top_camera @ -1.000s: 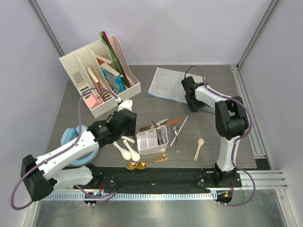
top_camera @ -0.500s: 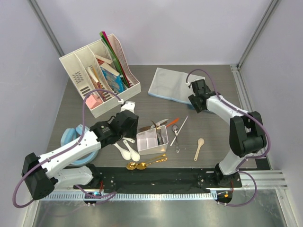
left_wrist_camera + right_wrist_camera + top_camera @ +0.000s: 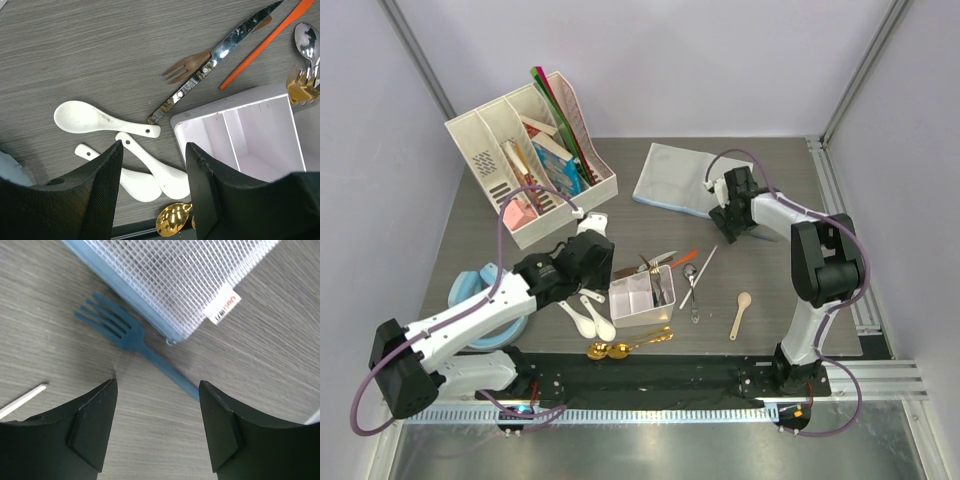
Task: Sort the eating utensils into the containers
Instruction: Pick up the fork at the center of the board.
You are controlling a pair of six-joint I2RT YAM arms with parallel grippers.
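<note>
Two grippers logged from my remote desk, both with jaws apart and holding nothing.

1. Left gripper point(image 3: 152, 192): it hovers over the white ceramic soup spoons point(image 3: 150, 165), three in all. Its fingers point(image 3: 102, 200) frame the bowls of two; the third lies at their 10 o'clock. I see no contact.

2. Divided white box point(image 3: 632, 297): it sits near the table's centre, toward 6 o'clock in the overhead view, with the soup spoons at its 9 o'clock. A gold fork point(image 3: 300, 87) and silver forks point(image 3: 663, 288) lie in its 3 o'clock compartment.

3. Loose cutlery around the box:
   - At 12 o'clock are a silver knife point(image 3: 215, 57), with a brown fork point(image 3: 185, 66) crossing under it, and an orange-handled piece point(image 3: 265, 42).
   - At 3 o'clock is a silver spoon point(image 3: 691, 275), and farther out a wooden spoon point(image 3: 741, 312).
   - At 6 o'clock are the gold spoons point(image 3: 610, 349).

4. Right gripper point(image 3: 157, 425): it hangs above a blue fork point(image 3: 131, 337). The fork lies just beside the zip edge of a mesh pouch point(image 3: 170, 275). In the wrist view its tines point to 10 o'clock and its handle runs to 4 o'clock, toward one finger point(image 3: 220, 425). The gripper is only a little way above the fork.

5. Desk organiser point(image 3: 505, 150): it stands at the table's 10 o'clock with books upright in it.
</note>
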